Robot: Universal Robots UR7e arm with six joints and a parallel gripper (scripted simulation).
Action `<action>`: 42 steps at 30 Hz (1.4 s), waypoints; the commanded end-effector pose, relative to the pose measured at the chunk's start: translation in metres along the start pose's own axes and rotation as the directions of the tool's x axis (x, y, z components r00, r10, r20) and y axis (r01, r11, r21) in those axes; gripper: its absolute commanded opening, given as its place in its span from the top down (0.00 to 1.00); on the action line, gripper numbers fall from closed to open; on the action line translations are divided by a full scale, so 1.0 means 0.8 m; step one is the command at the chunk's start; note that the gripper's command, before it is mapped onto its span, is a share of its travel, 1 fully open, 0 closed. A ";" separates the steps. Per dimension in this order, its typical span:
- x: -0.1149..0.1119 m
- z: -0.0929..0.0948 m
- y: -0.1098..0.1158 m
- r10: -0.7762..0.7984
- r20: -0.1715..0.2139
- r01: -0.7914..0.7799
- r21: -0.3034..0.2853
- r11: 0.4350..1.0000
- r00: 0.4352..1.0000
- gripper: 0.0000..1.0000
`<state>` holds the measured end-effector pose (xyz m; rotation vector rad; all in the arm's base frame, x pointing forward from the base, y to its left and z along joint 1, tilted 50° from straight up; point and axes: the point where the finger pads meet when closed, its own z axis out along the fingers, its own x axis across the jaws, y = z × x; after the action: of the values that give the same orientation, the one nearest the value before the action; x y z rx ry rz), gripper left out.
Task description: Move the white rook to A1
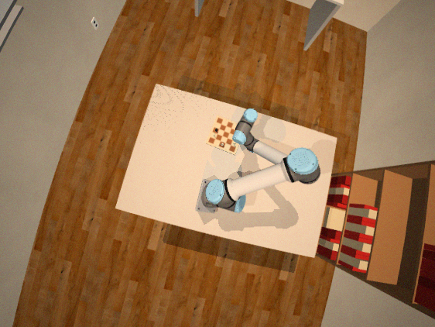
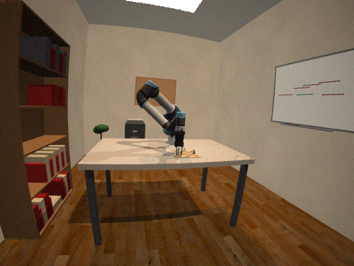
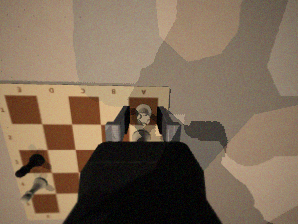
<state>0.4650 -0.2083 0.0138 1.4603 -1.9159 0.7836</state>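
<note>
The white rook (image 3: pixel 143 119) stands upright on the brown corner square under the letter A, at the right end of the chessboard (image 3: pixel 60 137) (image 1: pixel 225 128) (image 2: pixel 191 154). My gripper (image 3: pixel 143 114) (image 2: pixel 178 153) is low over that corner. Its fingers are open and stand apart on either side of the rook. In the overhead view the arm's wrist hides the rook. A black pawn (image 3: pixel 31 165) (image 1: pixel 215 129) and a white piece (image 3: pixel 38 187) (image 1: pixel 222 144) stand on the board's far side from the rook.
The board lies on a pale table (image 1: pixel 166 174) (image 2: pixel 126 154), close to its edge beside the arm's wrist. The arm's base (image 1: pixel 214 194) is bolted on the table. A bookshelf (image 2: pixel 38 126) stands to the side.
</note>
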 end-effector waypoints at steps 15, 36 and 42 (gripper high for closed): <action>0.000 -0.075 0.000 0.001 0.000 -0.001 0.002 1.000 1.000 0.27; 0.000 -0.110 0.000 0.001 0.000 -0.001 0.002 1.000 1.000 0.00; 0.000 -0.110 0.000 0.001 0.000 -0.001 0.002 1.000 1.000 0.00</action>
<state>0.4744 -0.1422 0.0704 1.4605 -1.9159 0.7845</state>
